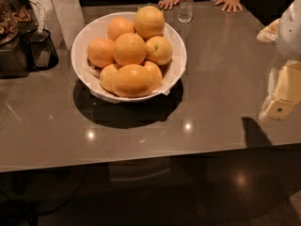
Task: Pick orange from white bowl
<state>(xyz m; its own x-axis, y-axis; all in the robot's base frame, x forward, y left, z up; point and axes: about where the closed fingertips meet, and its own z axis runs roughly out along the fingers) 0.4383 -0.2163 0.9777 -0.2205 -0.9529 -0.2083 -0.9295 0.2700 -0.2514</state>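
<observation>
The white bowl [84, 41] stands on the grey table at the back left, piled with several oranges. The topmost orange [148, 21] sits at the far rim, another orange [129, 49] lies in the middle of the pile, and a large one [131, 80] lies at the near rim. My gripper [281, 102] is at the right edge of the view, above the table, well to the right of the bowl and apart from it. It holds nothing that I can see. Part of the arm [289, 29] shows above it.
A clear water bottle [186, 4] stands behind the bowl at the far edge, between a person's two hands [168, 3]. A dark container [41, 48] and other items stand at the far left. The table's front edge [141, 161] runs across the lower view.
</observation>
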